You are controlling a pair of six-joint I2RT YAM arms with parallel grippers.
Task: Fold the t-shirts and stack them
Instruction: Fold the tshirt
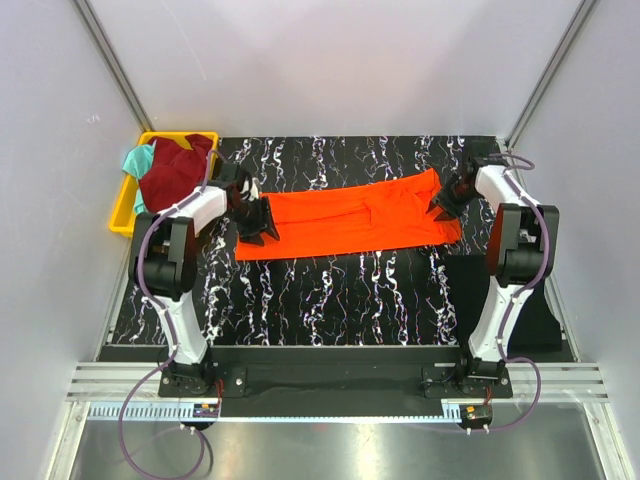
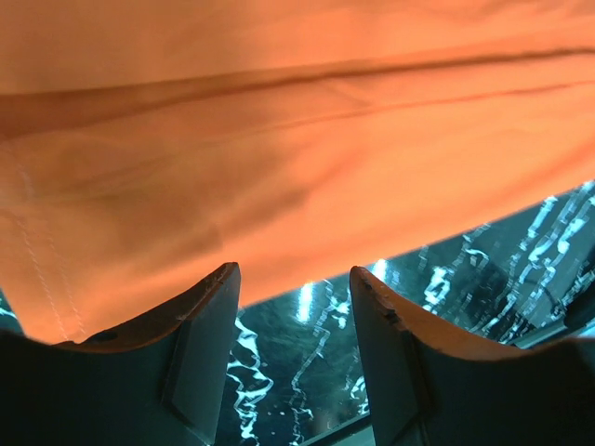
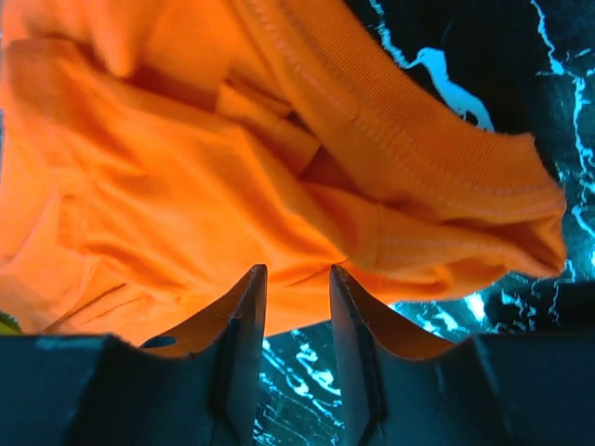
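An orange t-shirt (image 1: 350, 218) lies folded into a long strip across the black marbled mat (image 1: 330, 300). My left gripper (image 1: 262, 222) is at its left end. In the left wrist view my left gripper (image 2: 293, 274) is open, with bare mat between the jaws and the shirt's edge (image 2: 279, 139) just past the fingertips. My right gripper (image 1: 440, 207) is at the shirt's right end. In the right wrist view my right gripper (image 3: 297, 271) is open with a narrow gap, its tips at the bunched cloth (image 3: 186, 186) below the ribbed collar (image 3: 409, 139). Neither gripper holds anything.
A yellow bin (image 1: 122, 215) stands at the mat's far left corner, holding a maroon shirt (image 1: 175, 170) and a teal shirt (image 1: 137, 160). A dark pad (image 1: 545, 310) lies right of the mat. White walls and metal frame posts enclose the table.
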